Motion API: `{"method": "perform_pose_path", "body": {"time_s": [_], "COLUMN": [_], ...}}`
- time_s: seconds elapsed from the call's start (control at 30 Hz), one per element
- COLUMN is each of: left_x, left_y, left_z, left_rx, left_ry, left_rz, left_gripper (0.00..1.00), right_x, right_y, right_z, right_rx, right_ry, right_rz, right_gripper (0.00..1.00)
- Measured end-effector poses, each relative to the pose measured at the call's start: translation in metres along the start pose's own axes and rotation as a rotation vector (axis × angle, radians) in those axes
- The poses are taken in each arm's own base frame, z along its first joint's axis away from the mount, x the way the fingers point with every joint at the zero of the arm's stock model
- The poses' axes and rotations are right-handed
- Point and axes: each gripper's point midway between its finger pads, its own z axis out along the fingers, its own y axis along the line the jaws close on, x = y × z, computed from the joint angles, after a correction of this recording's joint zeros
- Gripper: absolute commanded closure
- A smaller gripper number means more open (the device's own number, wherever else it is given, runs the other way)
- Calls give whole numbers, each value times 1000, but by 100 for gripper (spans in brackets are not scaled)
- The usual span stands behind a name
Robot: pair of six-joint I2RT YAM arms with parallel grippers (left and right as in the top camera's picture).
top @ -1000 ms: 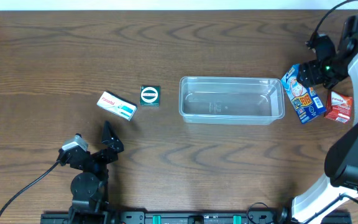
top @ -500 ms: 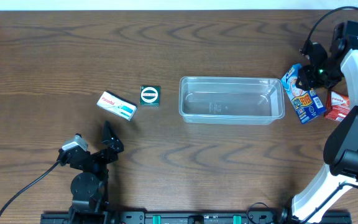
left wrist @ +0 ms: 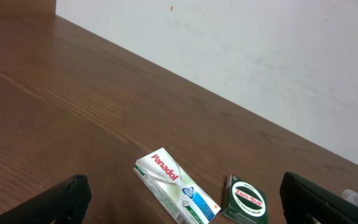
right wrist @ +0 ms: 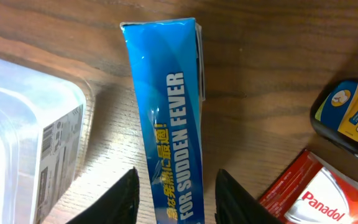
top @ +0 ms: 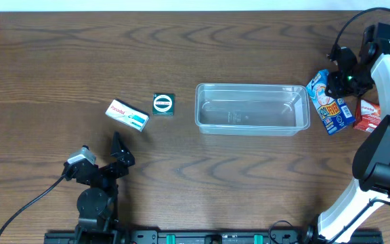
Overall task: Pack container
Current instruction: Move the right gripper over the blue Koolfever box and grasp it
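Note:
The clear plastic container stands empty at the table's middle; its corner also shows in the right wrist view. My right gripper is open at the far right, low over a blue carton. In the right wrist view its fingers straddle the blue carton with a gap on each side. My left gripper is open and empty near the front left. Its wrist view shows a white Panadol box and a green Zam-Buk box ahead of it.
The white Panadol box and the green Zam-Buk box lie left of the container. A red Panadol box lies right of the blue carton. A dark item with a yellow and blue label lies beside the red box.
The right arm moved slightly down over the blue carton, then held still. The left arm and all the boxes stayed where they were.

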Motion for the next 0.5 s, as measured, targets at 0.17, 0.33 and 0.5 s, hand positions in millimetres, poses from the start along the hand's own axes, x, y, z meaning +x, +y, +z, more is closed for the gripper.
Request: {"method": "perform_pose_path", "body": {"time_s": [0.17,0.33,0.5], "left_x": [0,0,0], "left_y": [0,0,0], "left_z": [0,0,0], "left_rx": [0,0,0], "left_ry": [0,0,0], "left_rz": [0,0,0], "left_gripper": [2,2,2], "right_x": [0,1,0], "right_y": [0,0,0], "right_z": [0,0,0], "right_rx": [0,-1,0], "right_ry": [1,3,2], "right_rz": [1,9,15], "right_gripper": [69,77,78]}}
